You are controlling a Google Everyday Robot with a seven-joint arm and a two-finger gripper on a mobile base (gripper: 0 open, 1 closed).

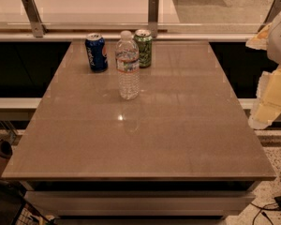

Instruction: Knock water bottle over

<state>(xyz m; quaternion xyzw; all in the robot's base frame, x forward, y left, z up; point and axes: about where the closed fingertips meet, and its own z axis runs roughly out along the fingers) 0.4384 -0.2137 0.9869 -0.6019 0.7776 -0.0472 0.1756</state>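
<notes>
Tan bench (145, 144): bottle (128, 67) upright, far centre, just in front of blue can (96, 53) and green can (144, 48). gripper (268, 102) at right edge, off bench, well apart from bottle; grip state: open. Nothing done yet, approach and push both left.

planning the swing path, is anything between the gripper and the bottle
No: in the camera view only bare table lies between the gripper, off the table's right edge, and the bottle.
</notes>
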